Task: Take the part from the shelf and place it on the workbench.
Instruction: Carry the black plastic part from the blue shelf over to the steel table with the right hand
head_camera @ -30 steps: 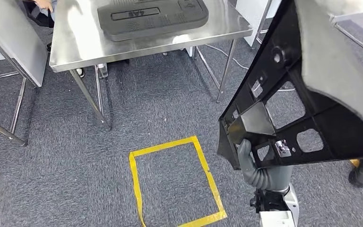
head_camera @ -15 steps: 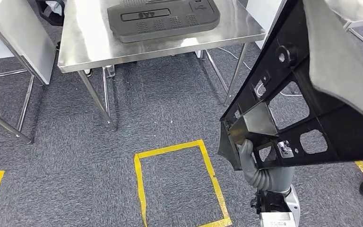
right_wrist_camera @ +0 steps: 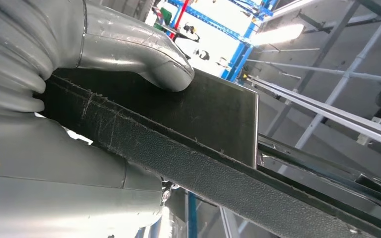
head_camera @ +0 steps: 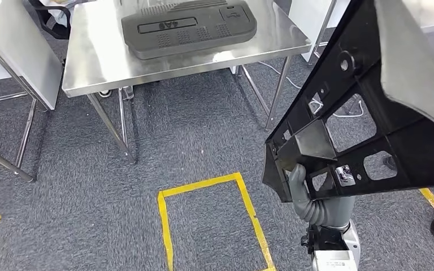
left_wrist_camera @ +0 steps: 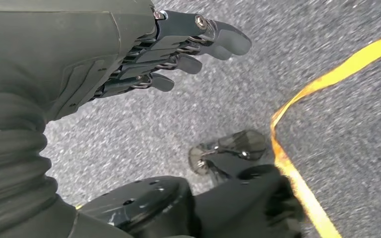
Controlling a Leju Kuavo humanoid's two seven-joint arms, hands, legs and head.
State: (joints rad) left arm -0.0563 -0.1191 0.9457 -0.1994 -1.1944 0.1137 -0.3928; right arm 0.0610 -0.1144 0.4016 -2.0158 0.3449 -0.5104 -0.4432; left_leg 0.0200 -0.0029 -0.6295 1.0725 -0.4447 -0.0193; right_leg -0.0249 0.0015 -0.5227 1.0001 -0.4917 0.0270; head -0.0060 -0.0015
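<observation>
Part (head_camera: 373, 113) (big black ribbed panel) gripped at its lower edge by right hand (head_camera: 302, 189), thumb (right_wrist_camera: 144, 57) pressed on it, raised over the carpet. Left hand (left_wrist_camera: 144, 54) empty, fingers (left_wrist_camera: 193, 47) loosely apart. Whole view shifted since earlier: steel tabletop (head_camera: 96, 51) carrying another dark panel (head_camera: 189, 27) sits slightly lower, yellow tape square (head_camera: 215, 220) lower.
</observation>
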